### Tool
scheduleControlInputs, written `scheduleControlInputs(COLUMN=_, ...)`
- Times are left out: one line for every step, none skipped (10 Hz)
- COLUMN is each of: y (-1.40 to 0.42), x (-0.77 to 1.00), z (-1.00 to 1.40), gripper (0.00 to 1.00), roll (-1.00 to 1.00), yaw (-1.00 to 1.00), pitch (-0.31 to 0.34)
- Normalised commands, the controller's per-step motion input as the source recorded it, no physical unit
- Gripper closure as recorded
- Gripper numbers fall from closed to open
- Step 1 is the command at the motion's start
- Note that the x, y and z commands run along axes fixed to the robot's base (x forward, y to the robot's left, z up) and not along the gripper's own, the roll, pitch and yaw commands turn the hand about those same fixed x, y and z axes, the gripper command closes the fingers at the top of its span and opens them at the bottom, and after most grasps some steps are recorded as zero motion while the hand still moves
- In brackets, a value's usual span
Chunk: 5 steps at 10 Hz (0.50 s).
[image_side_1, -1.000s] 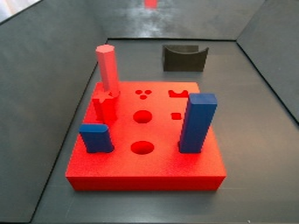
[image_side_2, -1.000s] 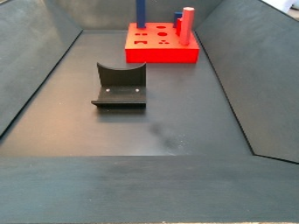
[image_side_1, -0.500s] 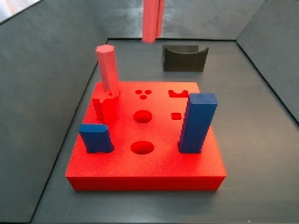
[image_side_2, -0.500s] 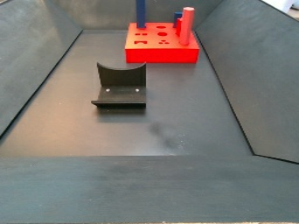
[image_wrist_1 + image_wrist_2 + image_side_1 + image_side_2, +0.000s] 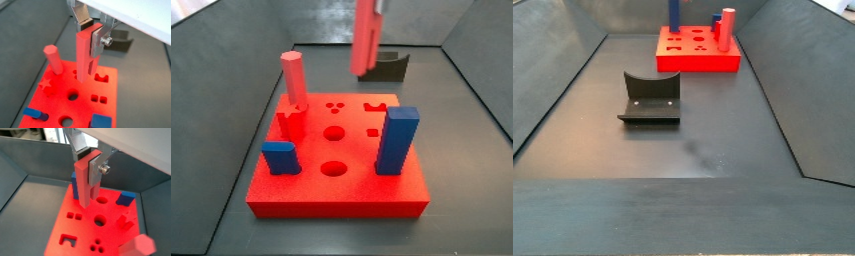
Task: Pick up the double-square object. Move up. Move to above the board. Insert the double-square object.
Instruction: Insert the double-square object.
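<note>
My gripper (image 5: 89, 36) is shut on the upper part of the double-square object (image 5: 84, 57), a slender salmon-red stick that hangs upright between the silver fingers (image 5: 99, 165). In a side view the double-square object (image 5: 366, 40) reaches down from the top edge, with its lower end well above the far part of the board (image 5: 338, 185). Both wrist views show the board (image 5: 77, 235) with its shaped holes right below the stick's tip. The other side view shows the board (image 5: 698, 60) far off, and there the stick and gripper are out of frame.
On the board stand a pink-red hexagonal post (image 5: 294, 78), a short red star peg (image 5: 290, 123), a tall blue block (image 5: 397, 140) and a short blue block (image 5: 279, 157). The dark fixture (image 5: 382, 66) stands behind the board. Grey walls enclose the floor.
In the side view the held stick has come down from only a tip at the top edge to a long hanging piece, and has shifted right. Nothing on the board moved.
</note>
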Motion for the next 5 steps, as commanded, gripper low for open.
scheduleControlInputs(y=-0.11, x=0.16, z=-0.27, gripper=1.00, roll=-0.01, yaw=-0.87, pitch=0.000)
scheduleControlInputs(y=-0.09, x=0.11, z=-0.25, gripper=1.00, roll=-0.02, yaw=-0.92, pitch=0.000)
scheduleControlInputs(y=-0.09, x=0.06, z=-0.26, gripper=1.00, roll=-0.02, yaw=-0.97, pitch=0.000)
scheduleControlInputs(y=-0.08, x=0.00, z=-0.29, gripper=1.00, roll=0.00, yaw=-1.00, pitch=0.000)
scheduleControlInputs(y=-0.06, x=0.00, z=-0.31, gripper=1.00, roll=0.00, yaw=-1.00, pitch=-0.009)
